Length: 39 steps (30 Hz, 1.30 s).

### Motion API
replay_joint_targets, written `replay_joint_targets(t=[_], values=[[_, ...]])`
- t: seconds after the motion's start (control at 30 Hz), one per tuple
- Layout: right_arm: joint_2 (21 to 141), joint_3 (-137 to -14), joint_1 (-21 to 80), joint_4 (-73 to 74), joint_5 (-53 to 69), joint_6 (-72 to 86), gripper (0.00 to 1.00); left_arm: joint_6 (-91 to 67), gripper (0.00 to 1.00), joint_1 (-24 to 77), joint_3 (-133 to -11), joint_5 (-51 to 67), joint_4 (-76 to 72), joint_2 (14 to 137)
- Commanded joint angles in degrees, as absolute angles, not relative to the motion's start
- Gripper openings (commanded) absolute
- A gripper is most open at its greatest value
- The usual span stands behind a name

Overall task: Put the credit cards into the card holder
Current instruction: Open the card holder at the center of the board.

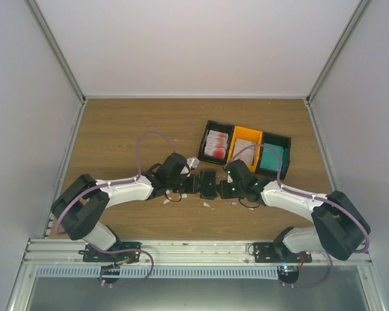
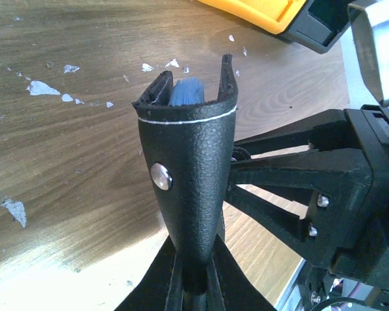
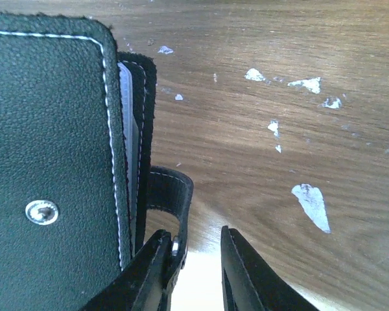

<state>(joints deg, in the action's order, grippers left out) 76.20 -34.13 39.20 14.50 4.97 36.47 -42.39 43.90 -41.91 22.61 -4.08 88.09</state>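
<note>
The black card holder (image 1: 207, 183) is held off the table between my two grippers. My left gripper (image 1: 193, 183) is shut on its lower end; in the left wrist view the card holder (image 2: 188, 155) stands up from my left gripper (image 2: 196, 259), its top gaping with a blue card edge (image 2: 185, 91) inside. My right gripper (image 3: 193, 236) is open beside the card holder (image 3: 45, 149), whose snap strap (image 3: 172, 194) lies against the left finger. A pale card edge (image 3: 127, 123) shows between its leaves. Red-and-white cards (image 1: 216, 144) and a teal card (image 1: 270, 157) lie in bins.
Three joined bins stand at the back right: a black one (image 1: 211, 124), a yellow one (image 1: 246, 135) and another black one (image 1: 284, 139). White crumbs (image 3: 310, 202) are scattered on the wooden table. The right gripper's body (image 2: 350, 194) is close beside the card holder.
</note>
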Motion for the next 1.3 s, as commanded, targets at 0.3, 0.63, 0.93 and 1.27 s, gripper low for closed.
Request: replay_joint_targets(t=[0.3,0.63,0.93,1.27], values=[[78.2,-33.0,38.9,6.7,7.1,35.3,0.00,-41.0,0.18,44.1,-39.7,19.9,-6.2,84.6],[72.3,-34.5,39.0,13.7,12.0,35.0,0.00,-41.3,0.65,43.9,-36.4,11.9,-3.4,83.3],[69.9,-37.2,39.0,13.9,17.7,34.9,0.01,-42.7,0.85,43.7,-34.6,5.8,-0.4,77.4],[73.0,-39.5,39.0,11.1,21.6,34.4,0.01,-42.1,0.83,43.1,-34.2,5.3,-0.4,75.4]])
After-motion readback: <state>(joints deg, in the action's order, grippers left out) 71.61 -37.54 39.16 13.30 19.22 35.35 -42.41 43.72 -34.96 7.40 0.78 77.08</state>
